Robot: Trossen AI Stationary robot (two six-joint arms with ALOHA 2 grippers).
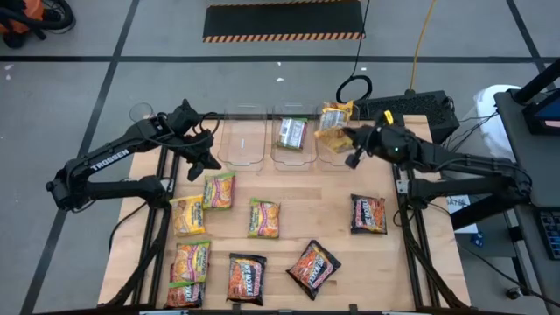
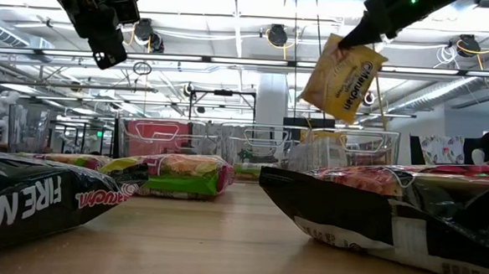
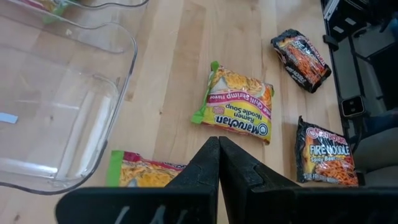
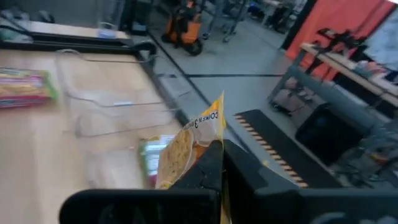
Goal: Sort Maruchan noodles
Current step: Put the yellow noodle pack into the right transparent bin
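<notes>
High view: right gripper (image 1: 352, 140) pinches a crinkly yellow packet (image 1: 333, 122); left gripper (image 1: 206, 160) closed, empty.

You could not read the printing on the green packet (image 1: 291, 133) in the middle bin (image 1: 292, 156); it was too small from above. In the low view, the near black packet (image 2: 31, 201) was cut off at the left edge, and the right-hand one (image 2: 408, 213) ran off the right.
</notes>
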